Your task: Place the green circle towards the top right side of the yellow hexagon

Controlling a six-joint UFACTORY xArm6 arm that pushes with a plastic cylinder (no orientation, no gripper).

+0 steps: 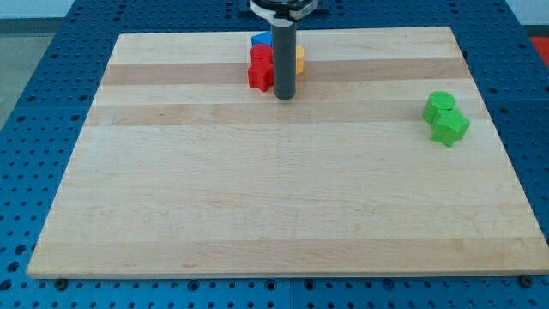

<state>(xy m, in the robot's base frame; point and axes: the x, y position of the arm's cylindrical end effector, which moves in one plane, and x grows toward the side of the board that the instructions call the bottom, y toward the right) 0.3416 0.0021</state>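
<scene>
Here green circle: round, bright, touching green block.

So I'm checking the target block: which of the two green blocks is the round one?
The green circle, the upper one at the view's right; the green star-shaped block touches it just below.

A pale wooden desk made of glued lengthwise strips fills most of the view, its grain running from left to right. Beneath and around it lies a blue perforated base with regular rows of small holes. Even light falls across everything, with only faint shadows.
</scene>
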